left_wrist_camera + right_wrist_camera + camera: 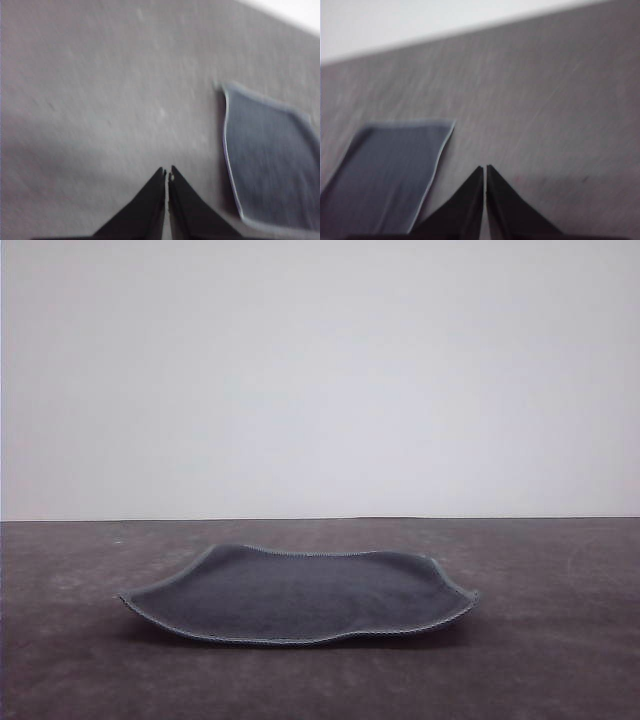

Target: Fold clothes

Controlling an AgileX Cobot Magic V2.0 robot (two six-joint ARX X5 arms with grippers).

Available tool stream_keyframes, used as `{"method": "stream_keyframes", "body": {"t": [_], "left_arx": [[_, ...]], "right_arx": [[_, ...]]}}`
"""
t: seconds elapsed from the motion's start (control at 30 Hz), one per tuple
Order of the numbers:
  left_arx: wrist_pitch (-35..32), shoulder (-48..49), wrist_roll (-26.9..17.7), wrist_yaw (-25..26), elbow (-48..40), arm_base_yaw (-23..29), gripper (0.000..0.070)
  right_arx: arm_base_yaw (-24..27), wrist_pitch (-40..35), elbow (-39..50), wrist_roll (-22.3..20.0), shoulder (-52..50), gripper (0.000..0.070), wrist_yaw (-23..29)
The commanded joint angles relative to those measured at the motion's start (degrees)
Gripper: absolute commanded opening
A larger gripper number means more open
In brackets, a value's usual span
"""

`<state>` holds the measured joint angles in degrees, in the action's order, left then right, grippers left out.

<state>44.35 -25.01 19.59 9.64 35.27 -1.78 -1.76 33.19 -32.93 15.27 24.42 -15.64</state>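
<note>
The cloth (300,595) lies spread out, unfolded, on the dark grey table (560,660), roughly in the middle and a little near, its dark grey-blue side up and its pale stitched hem rippling so that the near edge and the right corner stand slightly off the surface. In the left wrist view the left gripper (167,174) hangs over bare table well to the left of the cloth (270,160), its black fingers pressed together with only a sliver between the tips, holding nothing. In the right wrist view the right gripper (484,170) is likewise closed and empty, over bare table just to the right of the cloth (390,175). The fold has not begun, so the step in hand is most likely the approach. To do it well, each gripper would need to open before descending, then come down on a corner of the same edge, where the lifted hem offers a lip to pinch. Both should grip at matching height so the fold lands square, edge on edge.
</note>
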Motion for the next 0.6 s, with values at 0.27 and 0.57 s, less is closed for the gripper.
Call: {"method": "stream_keyframes", "body": {"t": [0.27,0.57], "left_arx": [[-2.7,-8.1,-6.3,5.2,1.4,-6.6,0.0002],[-7.1,-9.7,-11.5,5.2,1.7,-13.7,0.0003]], "right_arx": [[-4.0,0.0,-0.7,-7.3,7.7,0.0006,-5.2],[-10.0,-0.5,-0.7,-9.8,8.1,0.0006,-4.9]]}}
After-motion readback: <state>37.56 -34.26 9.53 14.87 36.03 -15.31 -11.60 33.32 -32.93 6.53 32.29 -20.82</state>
